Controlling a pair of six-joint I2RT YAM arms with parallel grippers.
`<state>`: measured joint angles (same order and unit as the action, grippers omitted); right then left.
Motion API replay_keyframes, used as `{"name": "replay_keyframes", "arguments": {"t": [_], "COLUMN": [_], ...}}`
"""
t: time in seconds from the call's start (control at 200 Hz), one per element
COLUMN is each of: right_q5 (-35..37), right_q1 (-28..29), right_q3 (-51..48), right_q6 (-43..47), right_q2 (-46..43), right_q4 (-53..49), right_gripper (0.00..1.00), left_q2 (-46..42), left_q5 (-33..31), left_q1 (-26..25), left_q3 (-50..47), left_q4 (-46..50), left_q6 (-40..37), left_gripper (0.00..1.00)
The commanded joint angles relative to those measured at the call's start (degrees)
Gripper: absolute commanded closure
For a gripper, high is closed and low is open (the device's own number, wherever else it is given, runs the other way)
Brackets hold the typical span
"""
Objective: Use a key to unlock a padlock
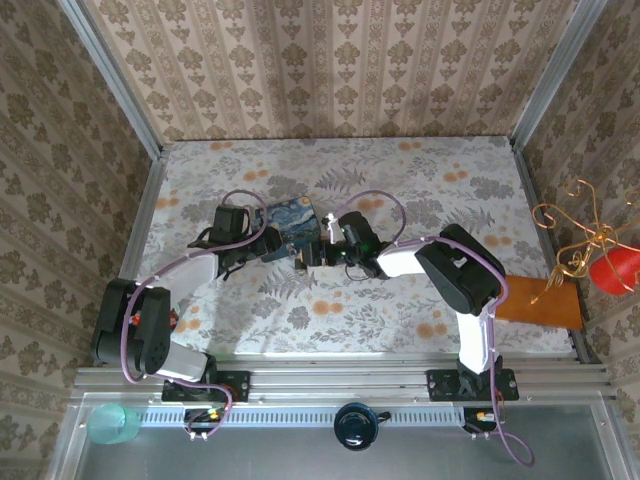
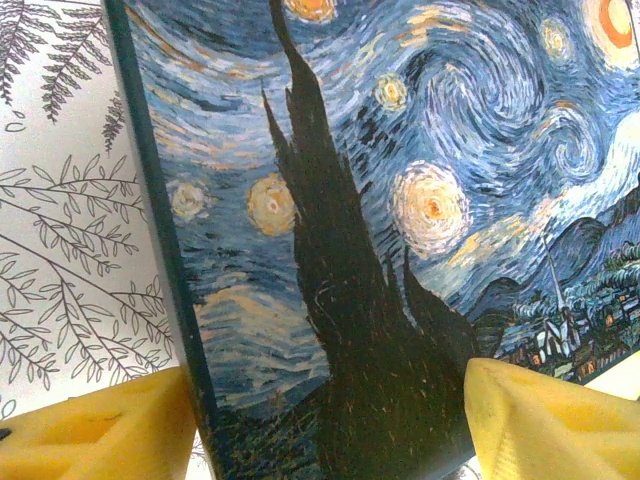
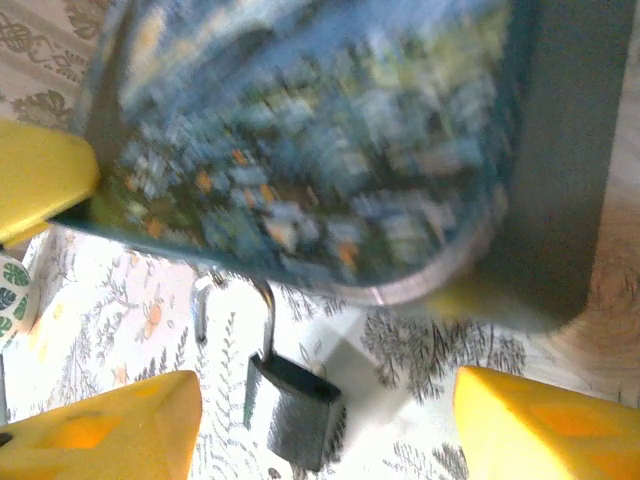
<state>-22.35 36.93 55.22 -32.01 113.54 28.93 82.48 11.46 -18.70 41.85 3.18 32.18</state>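
The blue swirly-painted tin (image 2: 420,180) stands tilted between the yellow fingers (image 2: 90,430) of my left gripper (image 2: 325,430), which press against its edge and face. From above, the tin (image 1: 290,222) sits mid-table with my left gripper (image 1: 272,243) on its left. My right gripper (image 1: 318,247) is on its right. The padlock (image 3: 295,410) hangs just below the tin's blurred face (image 3: 300,140). It has a dark body, and one leg of its thin silvery shackle (image 3: 200,305) ends free, out of the body. My right gripper (image 3: 320,430) is open around the padlock without touching it. The key is hidden.
A curly gold wire stand (image 1: 575,235) and a red object (image 1: 615,268) stand at the right edge, with an orange-brown board (image 1: 540,300) below them. A teal cup (image 1: 112,422) and a dark cup (image 1: 355,425) sit on the near rail. Patterned walls enclose the table.
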Motion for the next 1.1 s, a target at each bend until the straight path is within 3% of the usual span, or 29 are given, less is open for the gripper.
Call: {"name": "replay_keyframes", "arguments": {"t": [0.0,0.24,0.885,1.095], "right_q5": [0.0,3.0,11.1,11.4], "right_q1": [1.3,3.0,6.6,6.6], "right_q3": [-1.4,0.6,7.9,10.5], "right_q6": [-2.5,0.4,4.8,4.2], "right_q2": [-0.1,1.3,6.5,8.2], "right_q4": [3.6,-2.5,-15.0,-18.4], "right_gripper": [0.31,0.40,0.47,0.57], "left_q2": [0.8,0.6,-0.4,-0.8], "left_q5": [-3.2,-3.6,-3.3,-3.7], "left_q1": [-0.5,-0.6,-1.3,-2.0], "left_q3": [-2.4,-2.9,-4.0,-4.0], "left_q4": [3.2,2.4,1.2,1.4], "left_q6": [0.9,1.6,2.7,3.1], "left_gripper": [0.31,0.32,0.34,0.34]}}
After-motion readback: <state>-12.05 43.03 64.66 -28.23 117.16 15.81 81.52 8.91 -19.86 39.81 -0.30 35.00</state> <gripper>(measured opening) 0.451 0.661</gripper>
